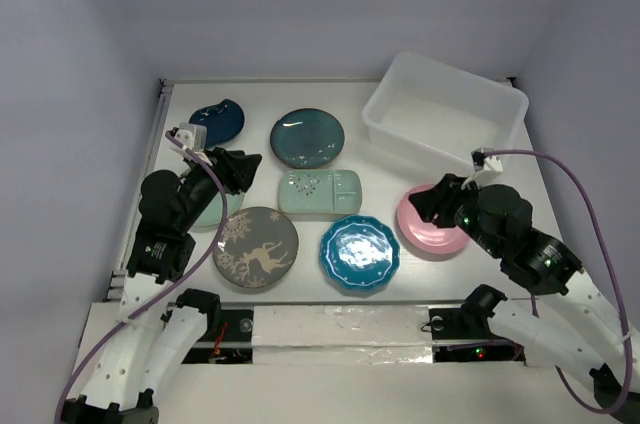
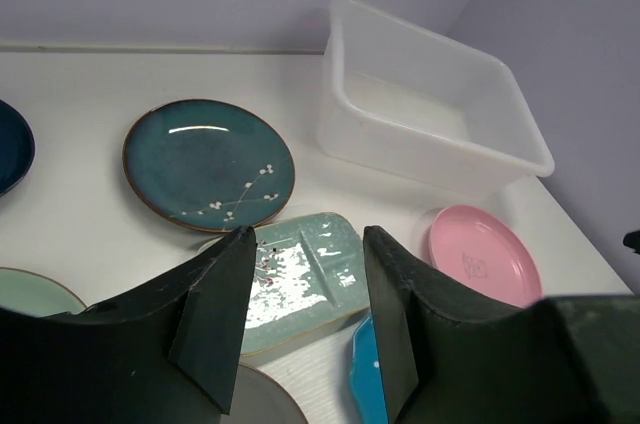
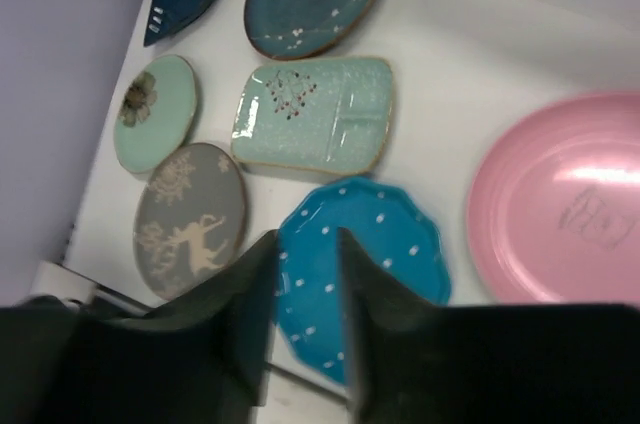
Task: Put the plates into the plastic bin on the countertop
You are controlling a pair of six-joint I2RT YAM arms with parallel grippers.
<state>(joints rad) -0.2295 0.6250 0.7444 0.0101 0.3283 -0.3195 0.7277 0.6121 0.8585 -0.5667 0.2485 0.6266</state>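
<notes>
Several plates lie on the white countertop (image 1: 262,99): navy leaf dish (image 1: 218,121), dark teal plate (image 1: 307,138), mint tray (image 1: 322,192), grey deer plate (image 1: 255,247), scalloped blue plate (image 1: 359,253), pink plate (image 1: 428,231). A pale green plate (image 3: 155,124) is half hidden under my left arm. The translucent plastic bin (image 1: 445,112) stands at the back right with nothing in it. My left gripper (image 1: 245,166) hovers open left of the mint tray (image 2: 300,279). Over the pink plate's left edge my right gripper (image 1: 425,202) is open, and the blue plate (image 3: 385,244) shows between its fingers.
Purple walls close the counter at the back and both sides. A taped white strip (image 1: 340,329) runs along the front edge between the arm bases. A cable (image 1: 580,194) loops from the right wrist past the counter's right edge.
</notes>
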